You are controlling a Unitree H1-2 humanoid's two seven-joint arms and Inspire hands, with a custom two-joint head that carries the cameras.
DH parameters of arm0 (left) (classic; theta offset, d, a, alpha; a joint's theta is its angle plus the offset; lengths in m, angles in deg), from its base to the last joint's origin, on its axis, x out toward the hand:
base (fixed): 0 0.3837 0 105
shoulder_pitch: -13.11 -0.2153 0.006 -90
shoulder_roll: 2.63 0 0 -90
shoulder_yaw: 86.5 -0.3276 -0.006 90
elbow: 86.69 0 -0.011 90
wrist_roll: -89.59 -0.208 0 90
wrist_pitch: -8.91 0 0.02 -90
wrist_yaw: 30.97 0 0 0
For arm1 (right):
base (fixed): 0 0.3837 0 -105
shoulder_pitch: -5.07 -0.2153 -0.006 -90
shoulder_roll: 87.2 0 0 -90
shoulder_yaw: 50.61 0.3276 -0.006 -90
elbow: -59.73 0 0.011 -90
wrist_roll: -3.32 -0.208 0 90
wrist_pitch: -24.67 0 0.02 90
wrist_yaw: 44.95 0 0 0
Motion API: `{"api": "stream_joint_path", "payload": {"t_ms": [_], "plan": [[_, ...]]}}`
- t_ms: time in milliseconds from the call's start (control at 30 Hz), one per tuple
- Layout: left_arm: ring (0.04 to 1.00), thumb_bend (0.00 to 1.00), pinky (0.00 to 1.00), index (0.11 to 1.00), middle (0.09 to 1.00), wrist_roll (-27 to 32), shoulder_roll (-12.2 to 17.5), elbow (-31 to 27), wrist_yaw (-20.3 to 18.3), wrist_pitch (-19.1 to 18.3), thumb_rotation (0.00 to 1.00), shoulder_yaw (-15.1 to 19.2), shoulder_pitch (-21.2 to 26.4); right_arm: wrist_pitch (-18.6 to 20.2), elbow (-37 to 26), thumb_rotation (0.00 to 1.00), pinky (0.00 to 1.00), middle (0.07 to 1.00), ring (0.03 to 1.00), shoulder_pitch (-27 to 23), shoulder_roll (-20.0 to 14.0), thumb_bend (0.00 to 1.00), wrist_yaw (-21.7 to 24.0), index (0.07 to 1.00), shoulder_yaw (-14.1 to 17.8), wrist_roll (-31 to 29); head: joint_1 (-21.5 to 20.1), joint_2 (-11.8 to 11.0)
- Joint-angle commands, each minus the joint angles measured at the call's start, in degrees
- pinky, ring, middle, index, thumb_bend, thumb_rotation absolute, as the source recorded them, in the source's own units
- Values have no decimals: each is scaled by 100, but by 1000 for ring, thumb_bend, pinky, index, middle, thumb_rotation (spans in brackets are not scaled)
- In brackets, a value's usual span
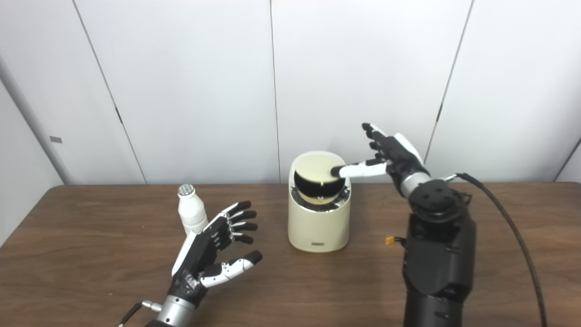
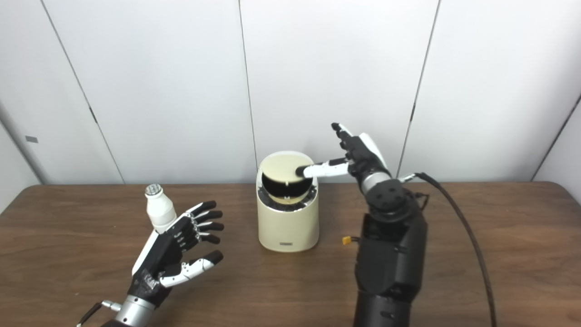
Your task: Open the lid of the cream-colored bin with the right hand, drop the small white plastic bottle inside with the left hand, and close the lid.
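Observation:
The cream-colored bin stands mid-table with its round lid tilted up at the back, a dark gap showing under it. My right hand hovers just right of the bin top, fingers spread, its thumb tip touching the lid's right edge. The small white plastic bottle with a silvery cap stands upright to the left of the bin. My left hand is open in front of and right of the bottle, palm toward the bin, its back close to the bottle, holding nothing.
The brown wooden table runs the full width, backed by white wall panels. A black cable trails from my right forearm over the right side of the table. A small orange connector sits by that arm.

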Motion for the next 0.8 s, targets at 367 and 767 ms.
{"api": "stream_joint_path", "payload": {"t_ms": [367, 767], "plan": [[741, 711, 638, 883, 815, -2, 45, -133, 26, 163, 210, 26, 246, -755, -861, 331, 856, 983, 945, 2366, -821, 750, -406, 979, -295, -3846, -2, -1], [729, 709, 620, 846, 808, -387, -113, -477, 246, -89, 201, -48, 221, -2691, 94, 211, 880, 957, 922, 3301, -1646, 704, -2226, 979, -1386, -4317, 1318, -220]]}}
